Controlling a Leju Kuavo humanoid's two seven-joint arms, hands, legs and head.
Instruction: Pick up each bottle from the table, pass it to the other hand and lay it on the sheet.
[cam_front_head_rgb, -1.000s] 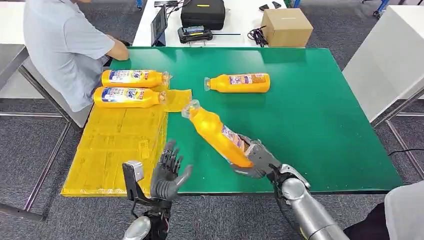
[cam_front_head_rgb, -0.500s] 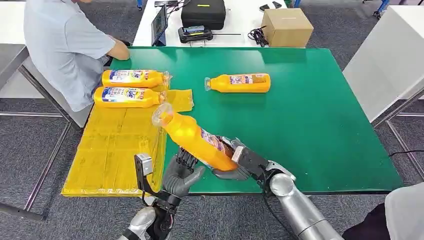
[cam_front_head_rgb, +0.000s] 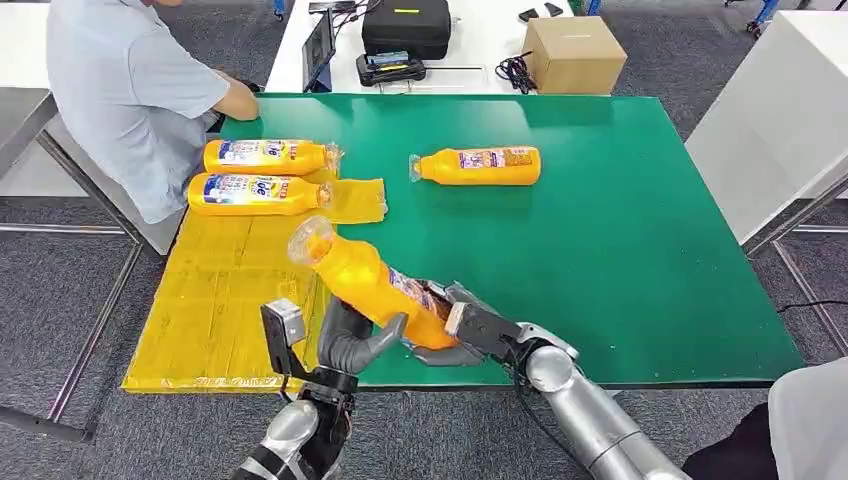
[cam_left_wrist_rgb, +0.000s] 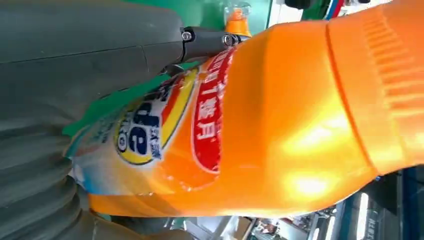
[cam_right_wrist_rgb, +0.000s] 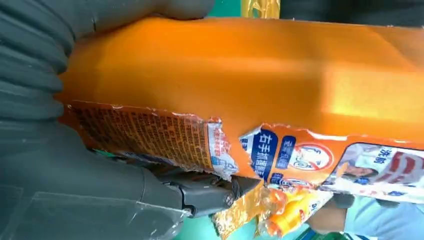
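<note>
Now the bottle (cam_front_head_rgb: 375, 285) has reached the left robot hand (cam_front_head_rgb: 352, 340).

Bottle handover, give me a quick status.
Right hand grips the raised bottle at its base. Left hand cupped against its body, grasp unclear. Nothing in the way.

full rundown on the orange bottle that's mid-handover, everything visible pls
The orange plastic bottle with a clear cap is held in the air, tilted, above the near edge of the green table, cap pointing up toward the yellow sheet. Its printed label is torn and peeling at one edge, as the right wrist view shows. The right hand grips its base end; the left hand has its fingers against the body from below, thumb alongside. It touches neither table nor sheet.
</note>
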